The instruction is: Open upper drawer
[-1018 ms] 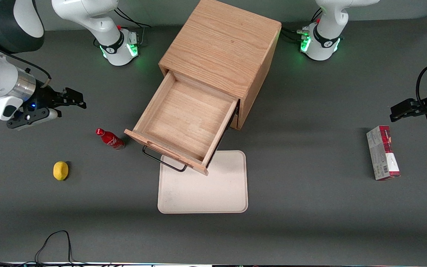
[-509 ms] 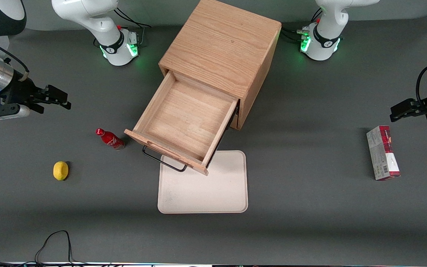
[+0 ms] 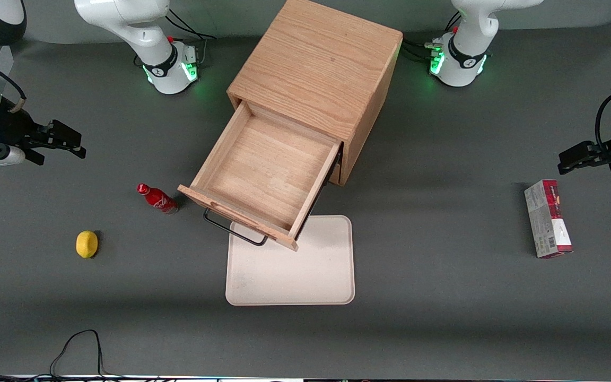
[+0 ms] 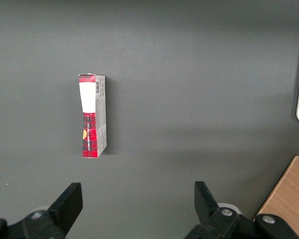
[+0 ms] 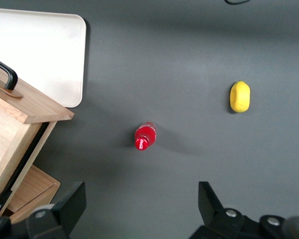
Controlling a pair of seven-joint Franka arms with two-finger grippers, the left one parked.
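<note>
The upper drawer point(image 3: 265, 178) of the wooden cabinet point(image 3: 319, 69) stood pulled far out, its bare oak floor showing and nothing in it. Its long black wire handle point(image 3: 234, 229) hung over the rim of a cream tray point(image 3: 305, 270) that lay flat on the grey counter point(image 3: 443, 297), at about six o'clock from the cabinet. In the right wrist view a corner of the lower drawer point(image 5: 32, 191) showed beneath the open one, pushed in.

I counted one of each loose thing. One small red bottle point(image 3: 157, 198) stood just beside the drawer's front corner, at roughly nine o'clock from it; white script ran along its side, too small to read. One yellow lemon point(image 3: 87, 244) lay farther toward the working arm's end, nearer the front camera than the bottle. One red and grey carton point(image 3: 547, 218) lay flat toward the parked arm's end, with a barcode on its long side; its lettering could not be made out.

The hand point(image 3: 67, 142) hung above the counter toward the working arm's end, well apart from the drawer, at about ten o'clock from the bottle. Its two fingers point(image 5: 72, 201) were spread wide and gripped nothing.
</note>
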